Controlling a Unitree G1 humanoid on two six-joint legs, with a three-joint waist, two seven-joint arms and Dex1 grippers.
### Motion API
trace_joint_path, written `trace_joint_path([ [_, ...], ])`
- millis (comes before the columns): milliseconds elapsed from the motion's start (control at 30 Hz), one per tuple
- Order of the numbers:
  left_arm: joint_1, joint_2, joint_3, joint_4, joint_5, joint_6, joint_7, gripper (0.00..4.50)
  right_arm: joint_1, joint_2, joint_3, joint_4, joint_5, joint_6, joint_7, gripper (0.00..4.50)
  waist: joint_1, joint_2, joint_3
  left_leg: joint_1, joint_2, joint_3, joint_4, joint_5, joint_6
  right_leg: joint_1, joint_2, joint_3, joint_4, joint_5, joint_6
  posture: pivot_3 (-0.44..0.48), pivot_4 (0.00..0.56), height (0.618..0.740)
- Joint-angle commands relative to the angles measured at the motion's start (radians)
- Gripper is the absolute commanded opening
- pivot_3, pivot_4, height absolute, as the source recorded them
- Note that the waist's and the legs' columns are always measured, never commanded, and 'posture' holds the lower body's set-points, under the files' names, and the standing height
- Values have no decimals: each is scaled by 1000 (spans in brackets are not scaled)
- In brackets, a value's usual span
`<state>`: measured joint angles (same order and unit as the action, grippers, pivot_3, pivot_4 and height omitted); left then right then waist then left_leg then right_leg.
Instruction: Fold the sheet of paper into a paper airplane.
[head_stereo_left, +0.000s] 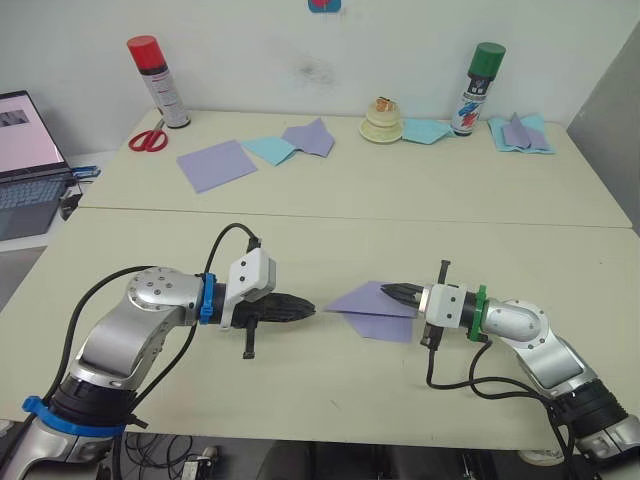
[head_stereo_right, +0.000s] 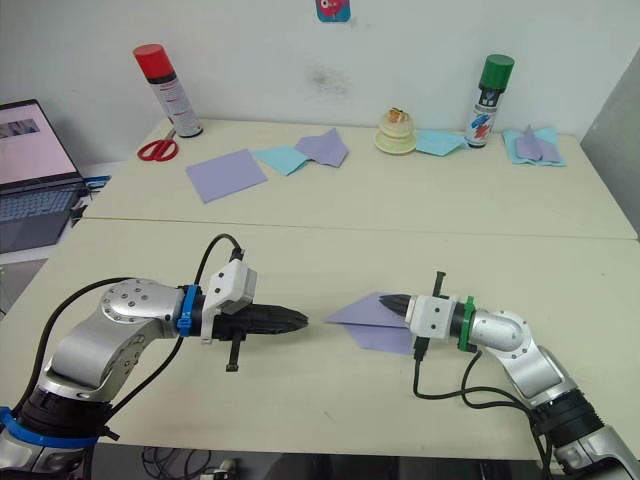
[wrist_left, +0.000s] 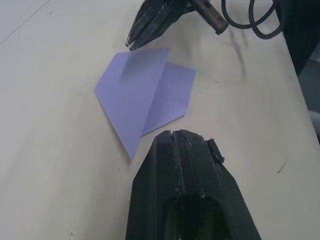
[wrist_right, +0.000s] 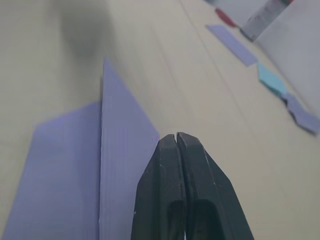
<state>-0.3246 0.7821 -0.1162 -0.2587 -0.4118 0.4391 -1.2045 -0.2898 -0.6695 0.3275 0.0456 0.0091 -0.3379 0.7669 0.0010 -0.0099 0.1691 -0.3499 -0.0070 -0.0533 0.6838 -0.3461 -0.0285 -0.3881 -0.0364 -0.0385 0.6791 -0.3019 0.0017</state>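
Cream table — one paper airplane

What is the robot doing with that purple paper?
It is folding a paper airplane on the table. The lavender paper is already a pointed, layered shape lying flat between the two arms. The right gripper, fingers shut, has its tip over the paper's back edge. The left gripper, also shut, points at the paper's nose from just beside it, without touching it.

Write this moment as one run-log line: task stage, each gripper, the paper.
stage: folding underway | left gripper: shut, beside the paper's point | right gripper: shut, over the paper's rear edge | sheet of paper: pointed, flat on table
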Motion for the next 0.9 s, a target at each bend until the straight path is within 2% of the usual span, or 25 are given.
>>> trace_joint_path([
  [33,-7,-14,-7,25,28,-49,15,0,6,-2,7,1,-30,3,42,28,-2,0,0,0,0,0,0,0,0,0,0,0,0,0,0,0,150,717],
  [367,-36,-84,-65,108,98,-112,26,0,42,5,25,1,-113,-54,74,28,-2,0,0,0,0,0,1,0,0,0,0,0,1,0,0,0,150,717],
  [533,-76,-153,-120,173,147,-128,47,0,45,13,28,7,-153,-55,63,28,-2,0,0,0,0,0,4,0,0,1,0,0,2,0,0,0,150,717],
  [767,-120,-277,-173,360,213,-185,88,0,47,24,23,9,-170,-32,59,28,-2,0,0,-1,0,0,10,0,0,1,0,-1,4,0,0,0,150,717],
  [900,-118,-296,-203,425,254,-235,79,0,49,28,23,2,-174,-26,58,28,-2,0,-1,-2,0,-1,10,0,0,1,0,-1,4,0,1,0,150,717],
])
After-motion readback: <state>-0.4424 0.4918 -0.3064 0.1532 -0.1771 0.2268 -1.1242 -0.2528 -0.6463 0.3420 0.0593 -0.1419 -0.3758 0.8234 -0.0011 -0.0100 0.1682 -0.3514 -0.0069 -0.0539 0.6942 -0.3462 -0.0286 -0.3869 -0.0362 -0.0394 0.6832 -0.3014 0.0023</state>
